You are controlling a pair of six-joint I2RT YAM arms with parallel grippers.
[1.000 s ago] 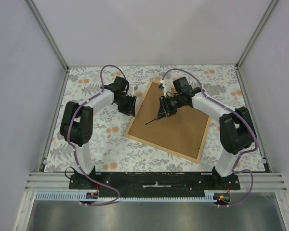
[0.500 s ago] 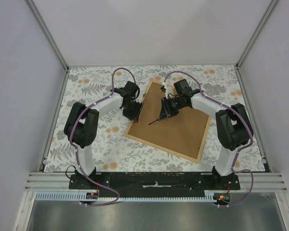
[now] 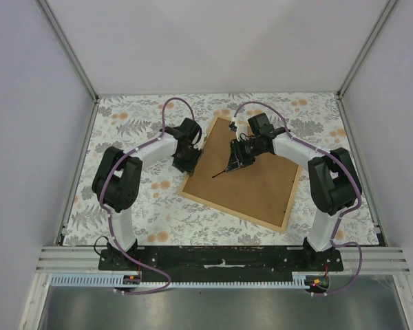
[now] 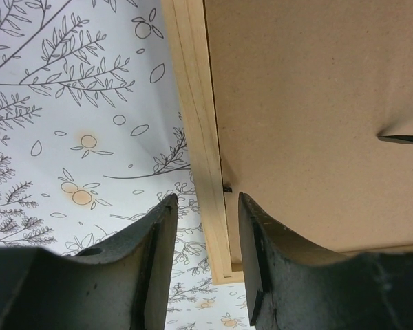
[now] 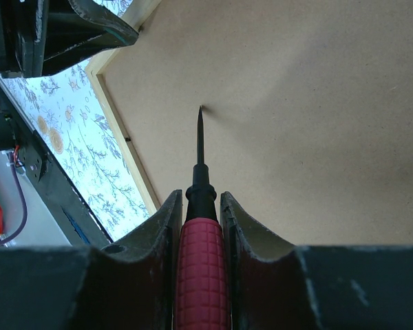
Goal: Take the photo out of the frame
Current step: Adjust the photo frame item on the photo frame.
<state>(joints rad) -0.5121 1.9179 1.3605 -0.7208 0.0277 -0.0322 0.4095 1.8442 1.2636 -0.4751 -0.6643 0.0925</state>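
The frame's [image 3: 244,180] front is hidden from me; over its brown board back my right gripper [image 5: 199,199] clamps a ribbed red-handled awl [image 5: 201,258], while my left gripper [image 4: 206,203] hangs parted and empty above its pale wooden edge.

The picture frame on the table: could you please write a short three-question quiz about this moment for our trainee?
1. True or false: the frame lies with its brown backing board facing up.
2. What do the right jaws hold? A) a red-handled screwdriver B) scissors C) nothing
3. Fill in the gap: the left jaws stand ____, either side of the frame's wooden edge.

Key: 1 true; 2 A; 3 open.
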